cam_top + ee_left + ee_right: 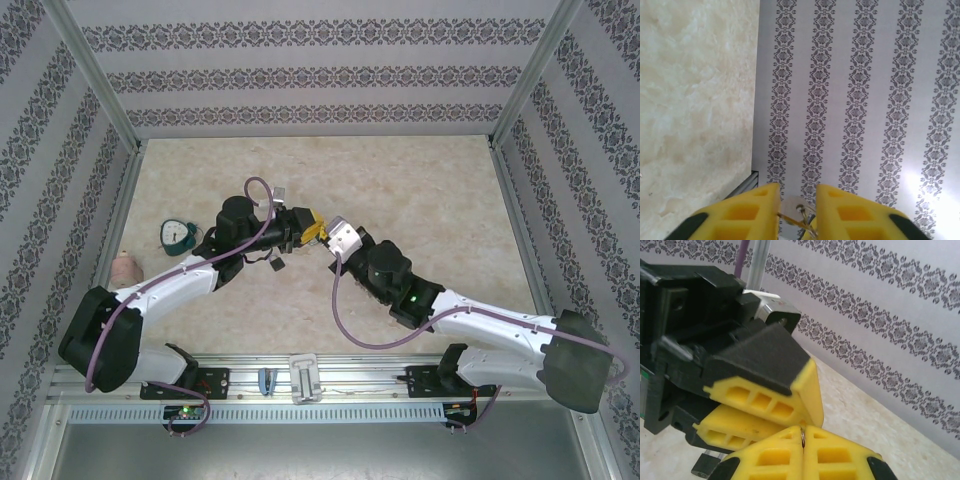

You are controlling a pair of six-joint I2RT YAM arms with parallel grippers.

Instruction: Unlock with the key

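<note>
A lab test cell: wallpapered panels (320, 75) on aluminium framing (97, 80) enclose a tabletop (400, 190).

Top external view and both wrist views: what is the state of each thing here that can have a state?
left gripper: fingers nearly closed around the key ring; a firm grip cannot be told.
right gripper: shut, pinching the key ring.
key ring: held up off the table, between the two grippers.
teal round dial: lying on the table, untouched.
</note>
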